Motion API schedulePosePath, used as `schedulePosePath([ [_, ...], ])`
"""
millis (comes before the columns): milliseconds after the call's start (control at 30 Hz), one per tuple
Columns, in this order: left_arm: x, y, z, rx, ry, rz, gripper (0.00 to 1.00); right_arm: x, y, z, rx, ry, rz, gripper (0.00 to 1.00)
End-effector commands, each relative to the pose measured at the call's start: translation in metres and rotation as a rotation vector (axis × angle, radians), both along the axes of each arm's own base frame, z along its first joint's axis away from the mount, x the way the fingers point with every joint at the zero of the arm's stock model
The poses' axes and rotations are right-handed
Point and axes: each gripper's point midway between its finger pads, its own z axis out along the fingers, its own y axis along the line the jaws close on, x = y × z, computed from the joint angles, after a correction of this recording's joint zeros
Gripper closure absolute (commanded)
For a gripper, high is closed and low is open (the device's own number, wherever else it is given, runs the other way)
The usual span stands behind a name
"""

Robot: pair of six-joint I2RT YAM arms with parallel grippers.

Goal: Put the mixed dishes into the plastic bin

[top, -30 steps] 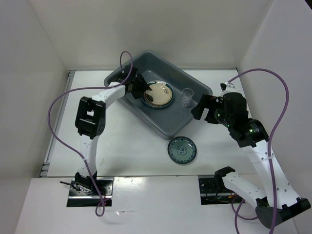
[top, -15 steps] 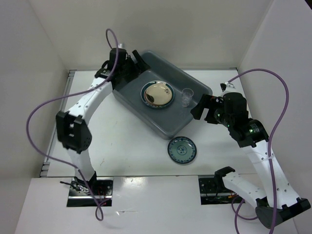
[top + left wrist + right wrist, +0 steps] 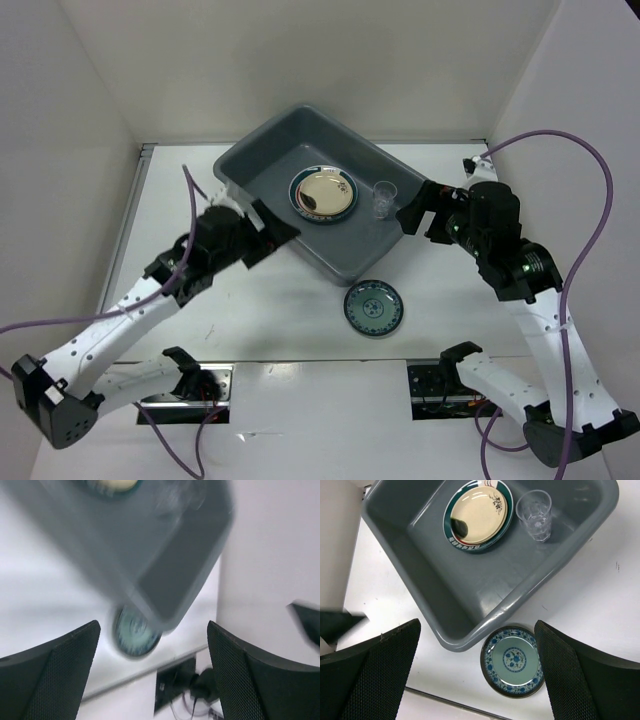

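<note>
Since the stacked plates [image 3: 323, 193] and cup [image 3: 384, 198] already sit in the bin [image 3: 275, 170], only the teal plate [image 3: 373, 308] is left, on the worktop just off the bin's near corner. In the top view the left gripper [image 3: 275, 235] is empty with jaws apart at the bin's near-left wall. A second ago it was inside over the gold plate, so it probably just released. The right gripper [image 3: 418, 212], jaws wide and empty, is still at the bin's right rim.

The left wrist view is blurred. It shows spread fingers [image 3: 50, 680], the bin and the teal plate.

The right wrist view looks down on the bin corner and teal plate [image 3: 512, 661], likely the next pick.
</note>
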Motion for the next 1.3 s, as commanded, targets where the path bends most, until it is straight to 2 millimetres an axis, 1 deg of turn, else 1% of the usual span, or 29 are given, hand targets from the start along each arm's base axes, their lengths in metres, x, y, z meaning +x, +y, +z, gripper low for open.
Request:
schedulePosePath([
  [0,-0.039,-0.015,-0.042,-0.09,0.158,0.027,0.06,0.008,-0.003,0.019,-0.01,-0.061,-0.008,0.01],
  [33,-0.048,-0.02,-0.054,-0.099,0.184,0.021,0.06,0.008,-0.003,0.019,-0.01,-0.061,-0.008,0.01],
  [67,-0.055,-0.025,-0.073,-0.098,0.211,0.015,0.06,0.012,-0.001,0.018,-0.01,-0.059,-0.008,0.01],
  [100,-0.062,-0.032,-0.079,-0.123,0.236,0.007,0.06,0.012,-0.001,0.018,-0.01,-0.059,-0.008,0.01],
  [133,-0.073,-0.043,-0.089,-0.11,0.255,-0.024,0.06,0.013,-0.001,0.02,-0.014,-0.073,-0.004,0.01],
  [167,-0.073,-0.052,-0.1,-0.102,0.264,-0.026,0.06,0.013,-0.001,0.02,-0.014,-0.073,-0.004,0.01],
  [200,-0.078,-0.058,-0.112,-0.1,0.291,-0.033,0.06,0.013,-0.001,0.02,-0.014,-0.073,-0.004,0.01],
  [233,-0.079,-0.071,-0.117,-0.113,0.282,-0.054,0.06,0.017,-0.002,0.02,-0.027,-0.077,-0.008,0.01],
  [367,-0.082,-0.089,-0.144,-0.135,0.333,-0.05,0.06,0.017,-0.002,0.02,-0.036,-0.08,-0.004,0.01],
  [433,-0.078,-0.093,-0.148,-0.157,0.33,-0.015,0.06,0.018,-0.004,0.015,-0.043,-0.071,-0.012,0.01],
  [500,-0.081,-0.098,-0.163,-0.145,0.352,0.012,0.07,0.018,-0.004,0.011,-0.047,-0.062,-0.012,0.01],
  [533,-0.079,-0.098,-0.173,-0.145,0.357,0.045,0.09,0.018,-0.004,0.006,-0.051,-0.051,-0.011,0.01],
  [567,-0.078,-0.102,-0.173,-0.174,0.374,0.072,0.11,0.016,-0.005,0.008,-0.048,-0.059,-0.011,0.01],
  [600,-0.084,-0.102,-0.182,-0.166,0.392,0.085,0.12,0.015,-0.005,0.006,-0.051,-0.051,-0.011,0.01],
  [633,-0.082,-0.101,-0.19,-0.156,0.39,0.115,0.12,0.015,-0.005,0.002,-0.054,-0.041,-0.011,0.01],
  [700,-0.082,-0.109,-0.192,-0.157,0.395,0.126,0.12,0.015,-0.005,0.002,-0.054,-0.041,-0.011,0.01],
  [733,-0.083,-0.119,-0.192,-0.156,0.402,0.118,0.12,0.015,-0.005,0.002,-0.062,-0.043,-0.007,0.01],
  [800,-0.085,-0.127,-0.196,-0.152,0.424,0.123,0.12,0.015,-0.005,0.002,-0.062,-0.043,-0.007,0.01],
  [833,-0.09,-0.129,-0.205,-0.135,0.443,0.124,0.12,0.015,-0.005,0.002,-0.062,-0.043,-0.007,0.01],
  [867,-0.088,-0.13,-0.206,-0.153,0.446,0.143,0.12,0.015,-0.005,0.002,-0.062,-0.043,-0.007,0.01],
  [900,-0.092,-0.13,-0.212,-0.17,0.472,0.159,0.12,0.015,-0.005,0.002,-0.062,-0.043,-0.007,0.01],
  [967,-0.094,-0.132,-0.223,-0.174,0.5,0.18,0.14,0.014,-0.003,0.002,-0.062,-0.043,0.002,0.01],
  [1000,-0.093,-0.135,-0.225,-0.177,0.508,0.188,0.14,0.014,-0.003,0.001,-0.07,-0.046,0.006,0.01],
  [1033,-0.095,-0.143,-0.229,-0.164,0.513,0.179,0.15,0.014,-0.003,0.001,-0.07,-0.046,0.006,0.01],
  [1067,-0.097,-0.149,-0.23,-0.166,0.512,0.167,0.17,0.013,-0.001,-0.004,-0.074,-0.035,0.016,0.01],
  [1133,-0.096,-0.154,-0.237,-0.175,0.529,0.174,0.2,0.011,-0.002,-0.006,-0.074,-0.035,0.016,0.01],
  [1167,-0.099,-0.161,-0.236,-0.188,0.534,0.167,0.25,0.011,-0.003,-0.006,-0.077,-0.036,0.008,0.01],
  [1200,-0.101,-0.162,-0.24,-0.186,0.544,0.159,0.27,0.009,-0.001,-0.003,-0.074,-0.044,0.016,0.01],
  [1267,-0.105,-0.167,-0.25,-0.182,0.584,0.154,0.32,0.008,-0.001,-0.007,-0.089,-0.04,0.021,0.01],
])
